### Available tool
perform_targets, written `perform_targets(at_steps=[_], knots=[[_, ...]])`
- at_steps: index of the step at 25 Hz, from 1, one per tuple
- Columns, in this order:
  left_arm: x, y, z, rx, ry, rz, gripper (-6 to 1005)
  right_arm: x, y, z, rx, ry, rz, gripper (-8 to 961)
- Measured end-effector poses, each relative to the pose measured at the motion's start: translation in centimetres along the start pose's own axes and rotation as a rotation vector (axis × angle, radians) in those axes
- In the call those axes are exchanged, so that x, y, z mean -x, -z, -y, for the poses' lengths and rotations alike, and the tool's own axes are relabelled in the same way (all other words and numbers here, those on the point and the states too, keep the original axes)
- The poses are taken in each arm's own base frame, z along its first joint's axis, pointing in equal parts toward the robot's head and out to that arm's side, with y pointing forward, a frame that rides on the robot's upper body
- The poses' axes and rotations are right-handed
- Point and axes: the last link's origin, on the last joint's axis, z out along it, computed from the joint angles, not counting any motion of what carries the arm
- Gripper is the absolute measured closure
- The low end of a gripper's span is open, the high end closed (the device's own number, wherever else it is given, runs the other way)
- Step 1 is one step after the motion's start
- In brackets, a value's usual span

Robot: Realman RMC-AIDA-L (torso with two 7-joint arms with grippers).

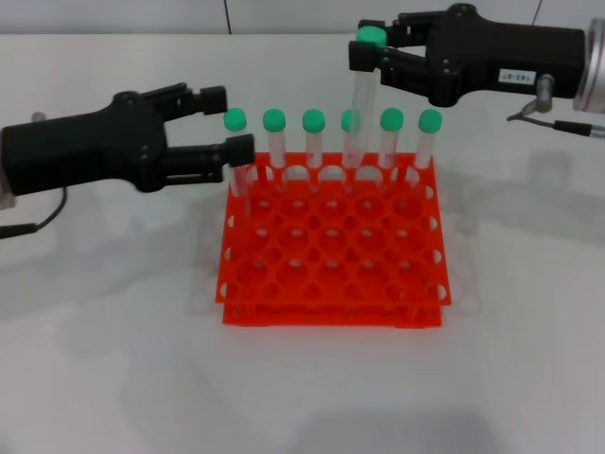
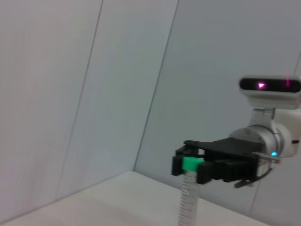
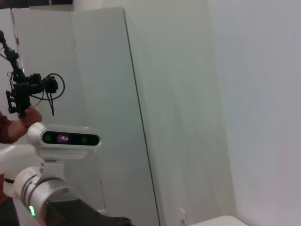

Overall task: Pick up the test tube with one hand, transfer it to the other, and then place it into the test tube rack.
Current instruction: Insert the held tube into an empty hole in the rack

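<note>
right end effector (image 1: 371, 59) grips 1 test tube (image 1: 361, 104) above rack (image 1: 333, 255) holding 6; left end effector (image 1: 225, 125) open.

white table (image 1: 113, 359), pale panelled walls (image 2: 70, 94) (seamed)

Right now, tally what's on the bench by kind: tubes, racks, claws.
Green-capped test tubes standing in the rack's back row: 6
Test tube held at its cap by the right claw: 1
Test tube rack: 1
Claws, left claw and right claw: 2
Total: 10
</note>
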Motion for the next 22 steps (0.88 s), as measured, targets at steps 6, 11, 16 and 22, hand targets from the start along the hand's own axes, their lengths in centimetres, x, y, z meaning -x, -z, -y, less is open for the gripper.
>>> perform_targets(at_steps=[6, 11, 16, 22], knots=[[0.2, 2.7, -1.5, -0.020, 0.001, -0.001, 105, -0.6, 1.0, -0.1, -0.022, -0.027, 0.021, 687], [0.8, 5.3, -3.0, -0.055, 0.007, -0.001, 106, -0.7, 0.7, -0.2, -0.017, -0.028, 0.026, 687], [2.1, 7.1, -3.9, -0.092, 0.045, 0.030, 106, -0.6, 0.5, -0.3, -0.012, -0.029, 0.029, 687], [4.0, 9.1, -3.9, -0.157, 0.112, 0.122, 106, -0.7, -0.6, -0.8, 0.003, -0.015, 0.038, 687]])
